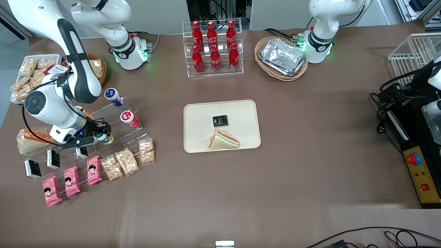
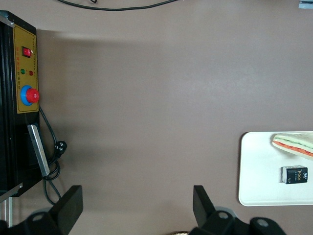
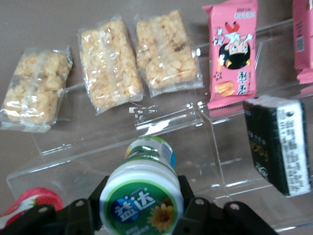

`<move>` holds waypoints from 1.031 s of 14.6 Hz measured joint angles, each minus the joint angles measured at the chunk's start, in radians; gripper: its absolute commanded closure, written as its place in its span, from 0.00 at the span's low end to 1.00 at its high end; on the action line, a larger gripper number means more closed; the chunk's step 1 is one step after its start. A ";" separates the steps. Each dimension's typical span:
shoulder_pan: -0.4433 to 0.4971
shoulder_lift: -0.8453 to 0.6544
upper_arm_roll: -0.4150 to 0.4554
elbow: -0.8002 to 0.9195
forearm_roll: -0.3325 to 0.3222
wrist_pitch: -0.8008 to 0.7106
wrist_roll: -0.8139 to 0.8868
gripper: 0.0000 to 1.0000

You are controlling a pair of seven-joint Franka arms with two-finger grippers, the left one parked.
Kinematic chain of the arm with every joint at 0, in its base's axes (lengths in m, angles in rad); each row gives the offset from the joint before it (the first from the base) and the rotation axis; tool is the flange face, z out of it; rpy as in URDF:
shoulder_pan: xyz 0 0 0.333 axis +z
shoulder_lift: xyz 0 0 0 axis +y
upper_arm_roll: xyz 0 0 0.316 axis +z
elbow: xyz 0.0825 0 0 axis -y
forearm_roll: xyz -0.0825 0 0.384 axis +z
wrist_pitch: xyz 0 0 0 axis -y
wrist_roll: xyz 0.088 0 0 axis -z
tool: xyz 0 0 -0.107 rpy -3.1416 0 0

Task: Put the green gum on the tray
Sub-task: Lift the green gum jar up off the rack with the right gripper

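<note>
Green gum (image 3: 142, 196) sits squeezed between the gripper (image 3: 142, 208) fingers, just above the clear stand (image 3: 122, 142); the tray (image 1: 193, 144) lies at its three o'clock, well apart.

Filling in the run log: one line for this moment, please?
phase: grasp at acrylic stand | gripper: shut on green gum | tray: holds sandwich, black box, no gum yet

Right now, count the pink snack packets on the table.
3. The pink packets lie in a row toward the working arm's end: one, second, third, all nearer the front camera than the gripper, shut on the green gum. None seems hidden.
</note>
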 measured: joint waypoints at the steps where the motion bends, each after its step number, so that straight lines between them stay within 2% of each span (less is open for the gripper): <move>1: -0.001 -0.003 -0.001 0.010 0.000 -0.007 -0.005 0.74; 4: -0.001 -0.042 -0.002 0.099 0.000 -0.165 -0.009 0.84; 6: 0.002 -0.082 0.008 0.223 0.009 -0.376 -0.008 0.95; 9: 0.014 -0.118 0.061 0.455 0.057 -0.669 0.051 1.00; 12: 0.046 -0.129 0.137 0.598 0.058 -0.768 0.161 1.00; 15: 0.059 -0.124 0.217 0.613 0.058 -0.774 0.257 1.00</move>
